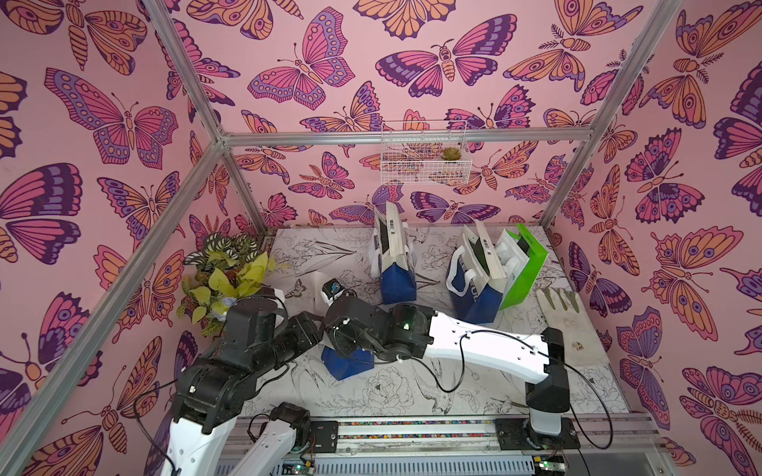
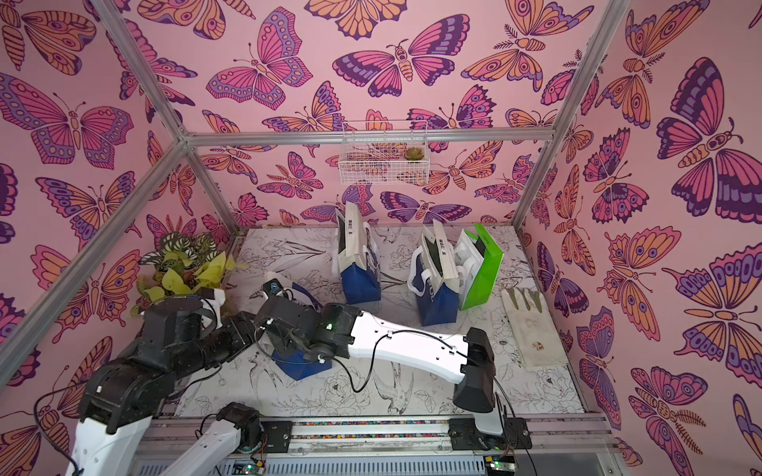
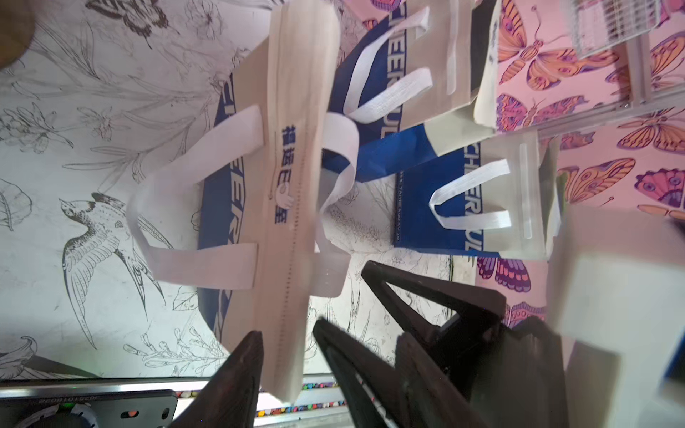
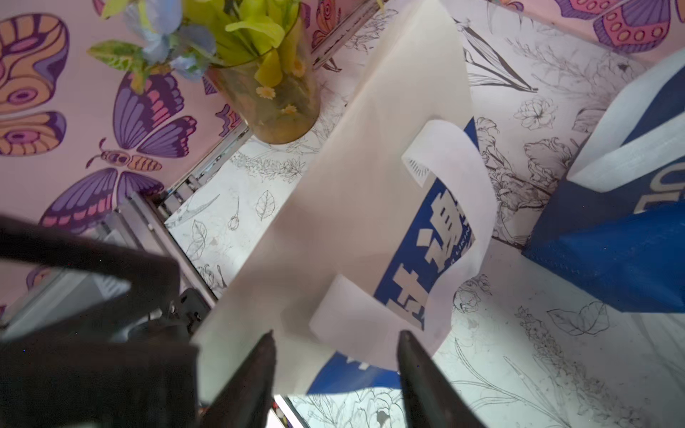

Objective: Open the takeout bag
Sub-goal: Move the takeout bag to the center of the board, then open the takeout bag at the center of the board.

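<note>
You have the bag [image 3: 285, 178] standing on its blue base [image 1: 348, 364] near the front left of the table [image 1: 412, 395], just in front of the plant [image 1: 231, 268] and well apart from the other bags [image 1: 396, 268] at the back. In both top views the two wrists hide most of it. Its mouth is shut, with the cream top folded flat into a strip [image 3: 287, 229] between two white handles [image 3: 148, 207]. Your left gripper [image 3: 289, 328] stands about half open astride the near end of that strip, and you cannot tell whether the pads are pressing it yet. Your right gripper [image 4: 337, 335] is plainly open and holds nothing, its fingers hanging either side of a handle root on one face of the bag. Treat the bag as light, soft non-woven cloth, probably empty. It will likely slide, buckle or tip rather than resist, and a pull on one side alone may drag the whole thing. The handles are floppy loops and should give poor control. Take the top edges instead, one face per gripper, near the sewn handle roots, where the cloth looks doubled and stiffer. Pinch shallow so you catch one layer only, then part the faces gently, keeping the base down
</note>
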Available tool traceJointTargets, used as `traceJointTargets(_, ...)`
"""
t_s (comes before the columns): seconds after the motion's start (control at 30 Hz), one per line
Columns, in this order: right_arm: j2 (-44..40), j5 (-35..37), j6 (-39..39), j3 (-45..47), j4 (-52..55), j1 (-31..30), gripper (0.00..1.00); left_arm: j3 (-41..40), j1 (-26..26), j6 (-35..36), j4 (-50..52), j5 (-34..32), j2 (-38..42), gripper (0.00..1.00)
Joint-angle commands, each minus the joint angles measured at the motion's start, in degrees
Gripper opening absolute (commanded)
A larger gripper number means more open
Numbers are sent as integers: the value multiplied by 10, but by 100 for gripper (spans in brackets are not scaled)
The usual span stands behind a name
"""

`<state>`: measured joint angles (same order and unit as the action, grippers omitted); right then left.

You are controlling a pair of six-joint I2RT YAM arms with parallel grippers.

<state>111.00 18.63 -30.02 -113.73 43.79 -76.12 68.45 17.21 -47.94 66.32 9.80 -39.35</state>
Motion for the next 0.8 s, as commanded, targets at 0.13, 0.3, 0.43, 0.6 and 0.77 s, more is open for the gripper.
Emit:
traceJointTargets(0.13, -8, 29, -7, -4, 24, 11, 6, -29, -7, -19, -82, 74, 2, 48)
traceJointTargets(0.3, -40, 29, 0, 27, 28, 27, 0, -43, -15, -30, -130, 114, -9, 43)
traceJointTargets(0.43, -90, 41, 17, 66, 47, 36, 0, -65, -25, -55, -186, 159, -11, 39)
traceJointTargets(0.6, -172, 17, 44, 158, 61, 59, 0, -103, -31, -99, -270, 213, -12, 34)
traceJointTargets(0.77, -205, 2, 57, 207, 82, 77, 0, -134, -31, -107, -321, 240, -12, 31)
